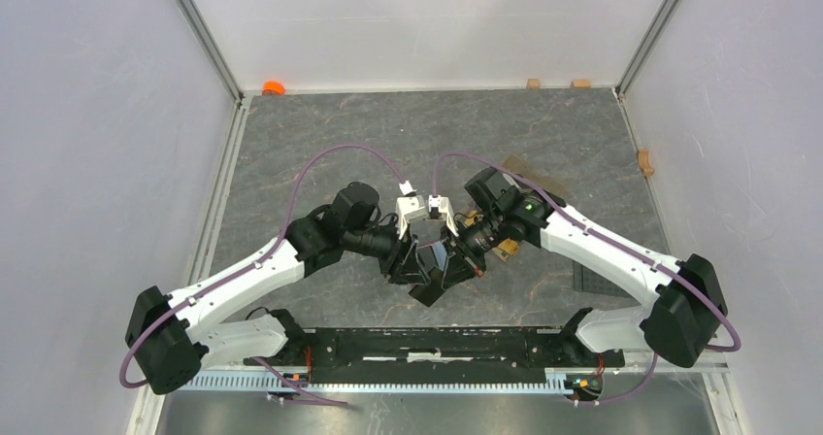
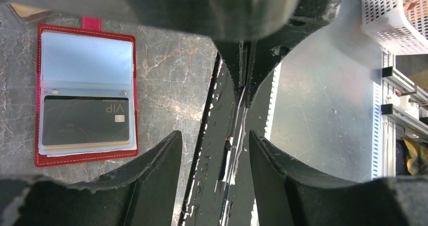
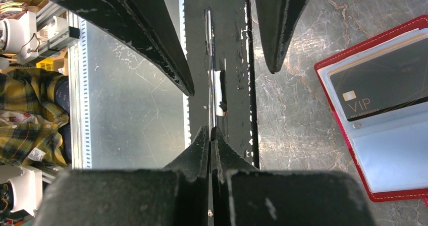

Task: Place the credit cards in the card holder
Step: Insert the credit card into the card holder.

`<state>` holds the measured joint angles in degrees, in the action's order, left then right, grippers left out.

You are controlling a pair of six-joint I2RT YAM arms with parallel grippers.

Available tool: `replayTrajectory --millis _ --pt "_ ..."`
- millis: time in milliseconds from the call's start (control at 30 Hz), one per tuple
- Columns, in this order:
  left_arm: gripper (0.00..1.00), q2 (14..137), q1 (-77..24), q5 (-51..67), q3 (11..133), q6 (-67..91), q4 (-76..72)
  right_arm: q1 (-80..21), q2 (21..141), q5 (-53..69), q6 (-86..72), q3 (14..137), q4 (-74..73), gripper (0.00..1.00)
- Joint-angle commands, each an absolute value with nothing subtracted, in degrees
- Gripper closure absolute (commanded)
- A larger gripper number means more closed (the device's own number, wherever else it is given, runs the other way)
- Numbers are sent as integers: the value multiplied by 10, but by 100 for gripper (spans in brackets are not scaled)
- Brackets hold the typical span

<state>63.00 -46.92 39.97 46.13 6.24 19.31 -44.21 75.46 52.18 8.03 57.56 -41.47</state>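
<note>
The red card holder (image 2: 86, 158) lies open on the stone table, and also shows at the right of the right wrist view as the card holder (image 3: 348, 150). A dark VIP credit card (image 2: 83, 120) sits in its clear sleeve, with a thin tan-orange edge just under it. My right gripper (image 3: 210, 132) is shut on another credit card (image 3: 209, 59), seen edge-on; I cannot tell its colour. My left gripper (image 2: 213, 133) is open, with one finger on each side of that card's edge (image 2: 241, 100), not touching it. Both grippers (image 1: 437, 260) meet above the table's near middle and hide the holder there.
The black base bar (image 1: 437, 343) and a toothed metal rail run along the near edge. A tan board (image 1: 534, 178) and a dark mesh pad (image 1: 592, 278) lie to the right. Small tan blocks (image 1: 533, 83) and an orange item (image 1: 274, 87) sit by the back wall. A white basket (image 2: 383, 14) stands off the table.
</note>
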Motion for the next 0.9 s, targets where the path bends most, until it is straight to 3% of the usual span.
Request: replayTrajectory --millis 0,100,333,400,467,600,867 --pt "41 633 -477 384 475 40 216 -446 731 556 93 595 -383 100" --pt "46 637 -478 402 475 43 216 -446 727 561 85 596 -372 100" --pt "75 635 -481 424 469 53 216 -445 717 561 65 600 -350 100" --pt "73 631 -481 424 467 56 215 -446 715 555 65 599 -352 100" --pt "62 625 -482 427 465 60 215 -446 714 546 68 599 -357 100" --pt "51 611 -481 430 454 67 214 -446 707 547 71 596 -356 100" --pt "51 580 -481 436 438 78 205 -445 704 551 70 596 -353 100"
